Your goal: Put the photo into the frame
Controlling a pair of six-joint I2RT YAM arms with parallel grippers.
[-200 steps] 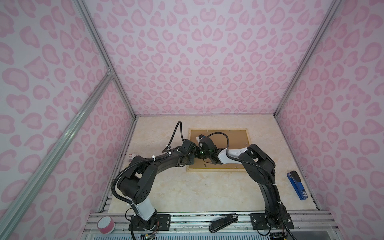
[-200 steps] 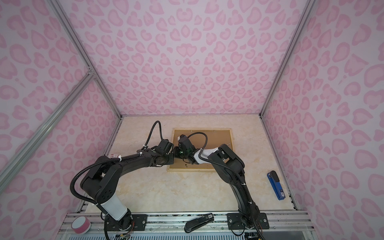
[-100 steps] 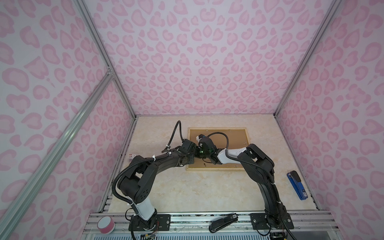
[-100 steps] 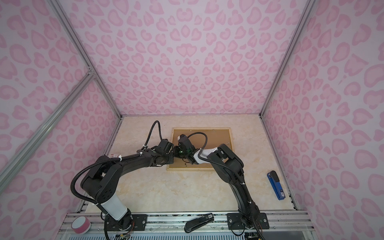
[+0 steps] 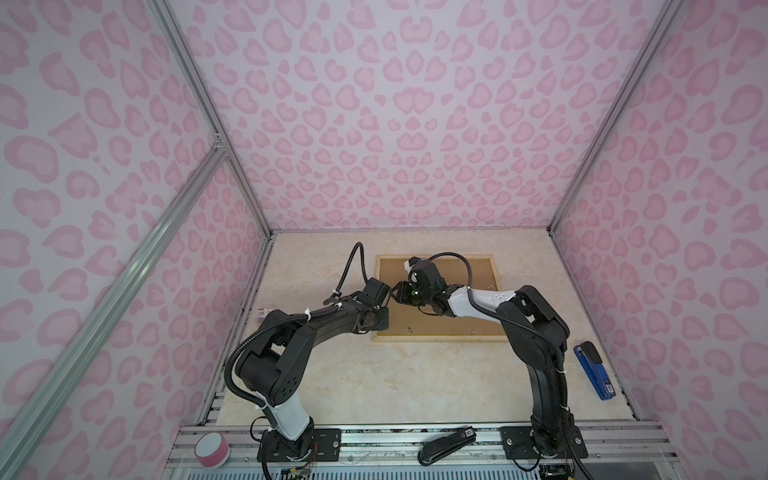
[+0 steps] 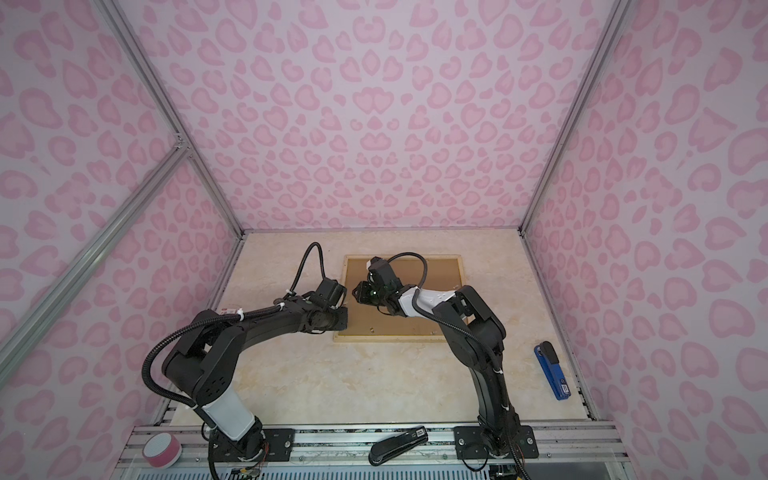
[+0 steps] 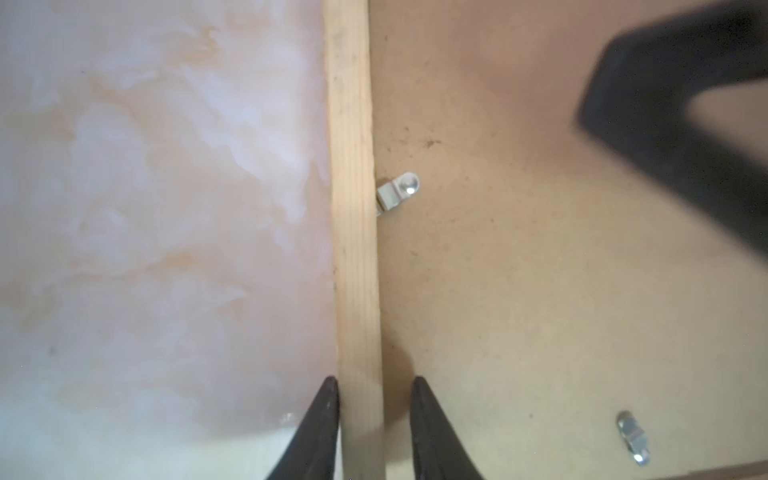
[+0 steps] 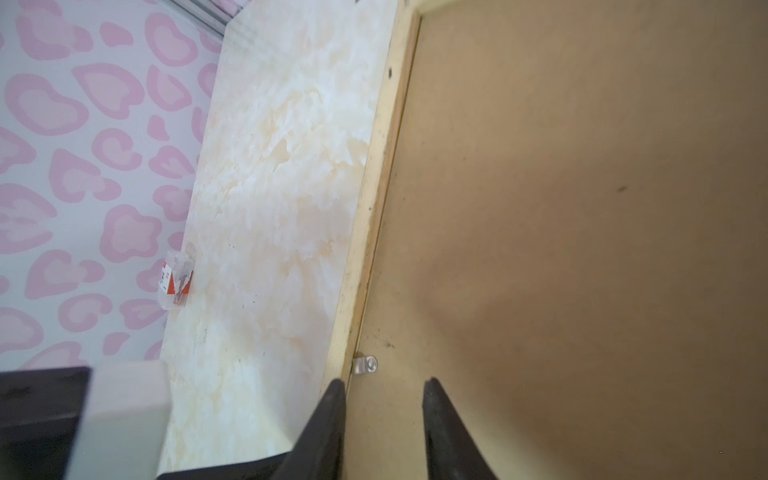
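Observation:
The frame (image 5: 436, 338) (image 6: 390, 338) of pale wood lies face down at the back middle of the table. A brown backing board (image 5: 478, 274) (image 7: 540, 291) (image 8: 582, 208) fills it. The photo is hidden. My left gripper (image 7: 376, 382) (image 5: 379, 326) straddles the frame's left strip (image 7: 353, 208). It is open: one finger touches the strip, the other stands off it over the board. My right gripper (image 8: 384, 384) (image 5: 397, 291) hovers open just inside the same strip (image 8: 374, 187), with only board between its fingers. Small metal clips (image 7: 399, 193) (image 8: 365, 365) sit at the strip's inner edge.
A blue stapler (image 5: 592, 370) lies at the table's right edge. A black stapler (image 5: 446, 444) and a pink tape roll (image 5: 212, 449) rest on the front rail. A small packet (image 5: 264, 320) (image 8: 176, 282) lies by the left wall. Pink patterned walls close in three sides.
Both grippers have eased their jaws apart. Only my right arm has visibly shifted in the top views, and the frame lies where it was.

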